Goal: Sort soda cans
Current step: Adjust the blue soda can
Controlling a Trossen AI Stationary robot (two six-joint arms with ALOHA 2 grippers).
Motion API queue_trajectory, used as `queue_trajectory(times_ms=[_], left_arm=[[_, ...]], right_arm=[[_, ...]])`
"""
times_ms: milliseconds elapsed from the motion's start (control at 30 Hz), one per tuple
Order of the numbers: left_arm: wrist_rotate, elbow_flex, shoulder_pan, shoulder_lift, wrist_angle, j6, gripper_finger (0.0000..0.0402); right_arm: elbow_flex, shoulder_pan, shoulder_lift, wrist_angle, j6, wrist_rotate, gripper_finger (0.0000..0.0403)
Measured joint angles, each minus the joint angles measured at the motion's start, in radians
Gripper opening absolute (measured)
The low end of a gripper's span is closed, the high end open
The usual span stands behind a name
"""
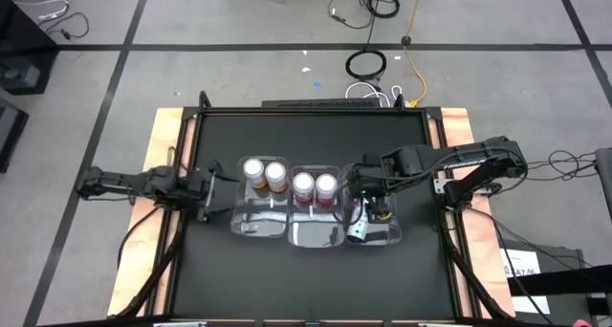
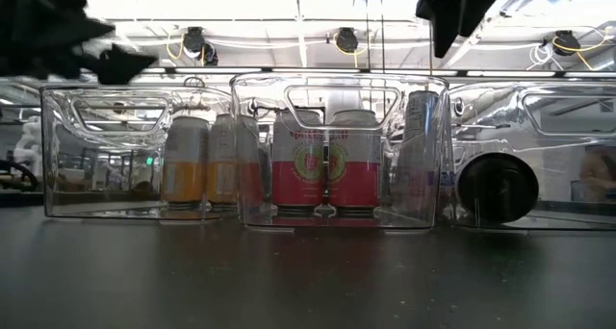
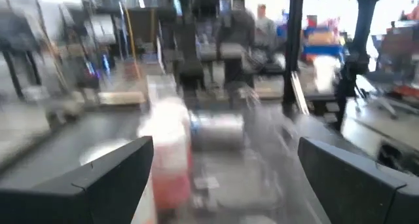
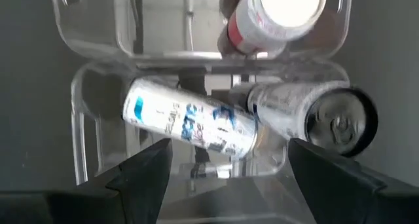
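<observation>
Hovering over the rightmost bin (image 1: 391, 233), the right gripper (image 4: 226, 162) has its fingers spread wide and nothing between them. Directly beneath it, inside that bin, two silver cans: one lies on its side (image 4: 190, 127), label up, and the other (image 4: 308, 116) stands upright with its dark-rimmed top showing, the two touching or nearly so near the middle. Past the bin wall, further out from the claw, one red can (image 4: 272, 14) shows in the middle bin (image 1: 316, 233).

From overhead: two orange cans (image 1: 265, 174) upright in the left bin (image 1: 258, 227), two red cans (image 1: 316, 185) upright in the middle one. So sorting looks prob. done, or close to it, unless the lying silver can needs righting.

Handling, my guess: thin metal, light if empty, smooth painted sides, so slippery & easy to dent w/ a hard squeeze. The lying can would roll if nudged. Best hold looks like across the body mid-length, fingers on opposite sides of the curve, not on the rims. Tight space, clear bin walls close by; fingers could clip them.

Left gripper (image 3: 222, 178) sits well apart, out beside the left bin, fingers wide open, holding nothing.
</observation>
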Motion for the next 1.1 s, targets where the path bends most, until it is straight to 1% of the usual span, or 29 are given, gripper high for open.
queue_trajectory(times_ms=[67, 167, 367, 600, 800, 900, 1100], left_arm=[[0.024, 0.002, 0.002, 0.008, -0.035, -0.029, 0.0389], [0.042, 0.001, 0.001, 0.009, -0.028, -0.008, 0.0389], [0.041, 0.001, 0.001, 0.008, -0.036, -0.010, 0.0389], [0.036, 0.001, 0.001, 0.008, -0.036, -0.010, 0.0389], [0.035, 0.001, 0.001, 0.008, -0.036, -0.010, 0.0389], [0.034, 0.000, 0.001, 0.008, -0.036, -0.010, 0.0389], [0.032, 0.000, 0.001, 0.008, -0.036, -0.010, 0.0389]], right_arm=[[0.000, 0.000, 0.000, -0.027, 0.000, 0.000, 0.0298], [0.000, 0.001, 0.000, -0.062, -0.016, -0.001, 0.0298], [0.000, 0.001, 0.000, -0.083, -0.078, -0.001, 0.0298], [0.000, 0.001, 0.000, -0.083, -0.233, -0.007, 0.0298], [-0.004, 0.005, 0.002, -0.077, -0.373, -0.083, 0.0298], [-0.038, 0.016, 0.002, -0.063, -0.465, -0.083, 0.0298], [-0.152, 0.055, 0.003, 0.002, -0.605, -0.103, 0.0298]])
